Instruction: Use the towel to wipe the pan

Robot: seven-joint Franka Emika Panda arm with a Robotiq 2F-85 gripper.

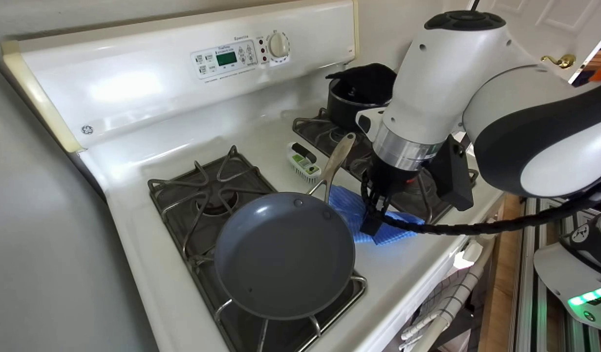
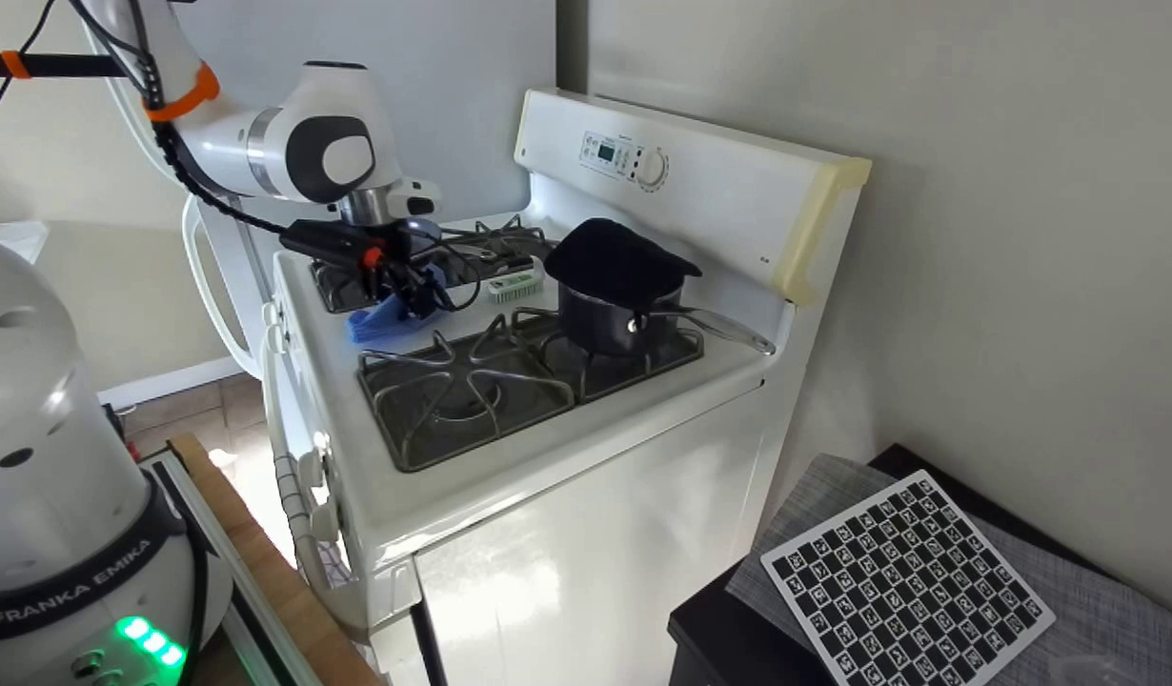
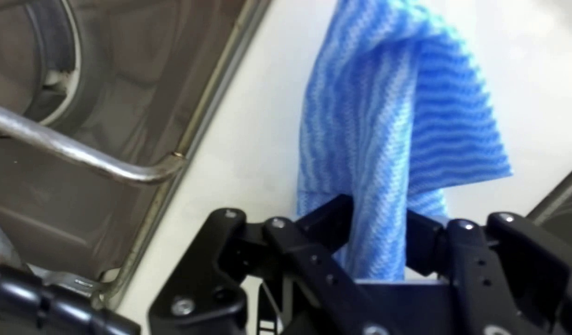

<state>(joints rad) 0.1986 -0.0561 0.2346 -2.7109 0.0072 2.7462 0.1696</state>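
The pan [image 1: 286,254] sits on the grate of a burner, its dark grey-blue inside facing up. Its light handle [image 1: 338,159] points towards the back of the stove. In an exterior view the arm hides most of the pan. The blue towel [image 1: 344,203] lies crumpled on the white stovetop beside the pan, between the two burner areas; it also shows in an exterior view [image 2: 386,322]. My gripper [image 3: 379,223] points down at the towel [image 3: 330,116]. Its black fingers are closed on a raised fold, which stands up between them towards the palm. The rest of the towel touches the stovetop.
A scrub brush [image 1: 304,161] lies by the pan handle. A deep dark pot [image 2: 600,319] with a black cloth [image 2: 615,262] on it stands on a back burner. Metal grates [image 2: 467,381] rise above the stovetop. The control panel [image 1: 183,73] stands along the back.
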